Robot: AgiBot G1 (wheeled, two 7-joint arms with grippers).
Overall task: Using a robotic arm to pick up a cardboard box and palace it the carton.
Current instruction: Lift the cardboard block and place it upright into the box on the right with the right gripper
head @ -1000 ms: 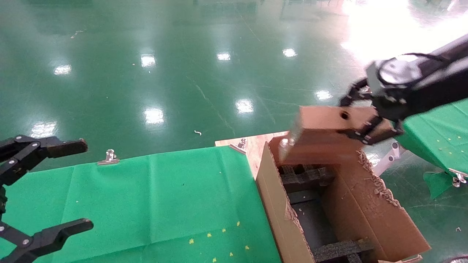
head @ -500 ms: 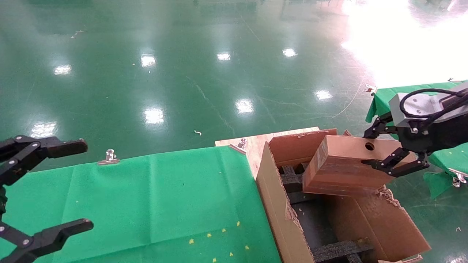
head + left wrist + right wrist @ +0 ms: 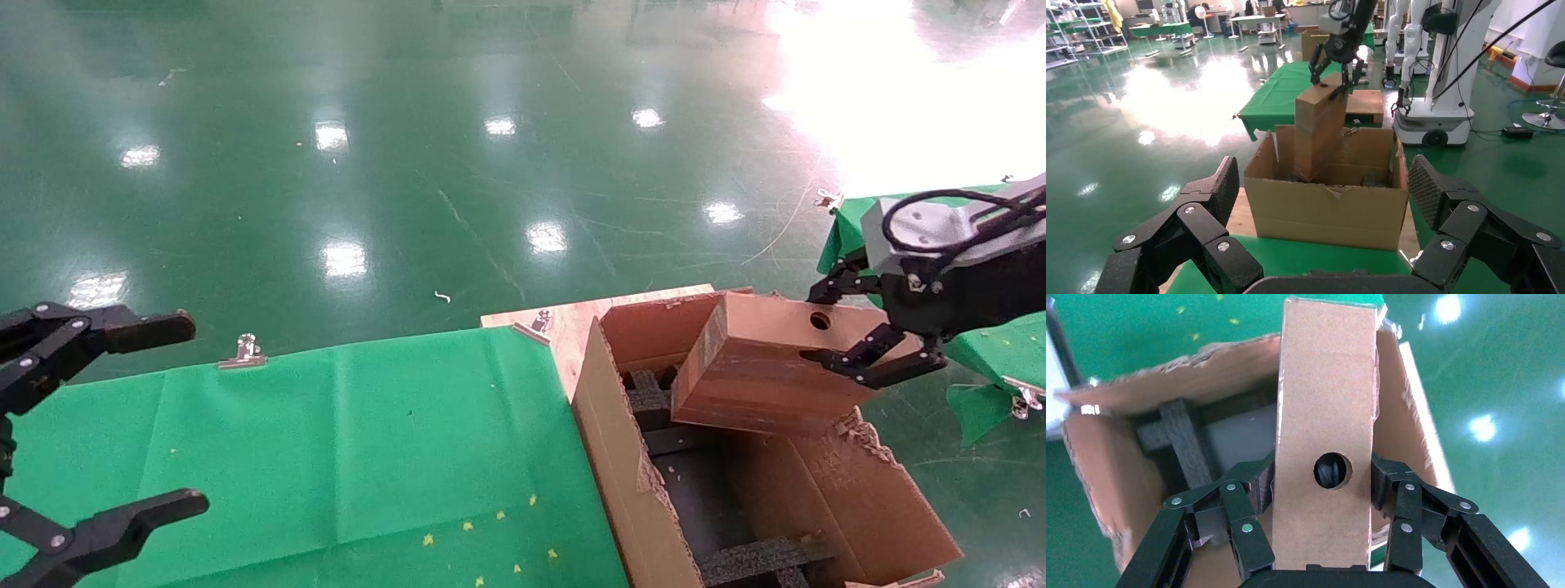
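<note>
Cardboard box (image 3: 760, 371), clamped by the right gripper (image 3: 858, 331), is hanging partly inside the carton (image 3: 825, 482) beside a green-clothed table (image 3: 327, 457) on glossy green flooring (image 3: 409, 163); left gripper (image 3: 90, 425) is idling, fingers spread.

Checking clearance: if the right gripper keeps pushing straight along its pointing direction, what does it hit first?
The right gripper is clamped on the cardboard box, pointing down into the carton. The box's lower end would likely meet the black foam inserts first, though depth is unclear.

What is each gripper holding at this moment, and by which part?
The right gripper holds the cardboard box by its two broad faces, near the narrow end with the round hole. The left gripper is open and holds nothing.
</note>
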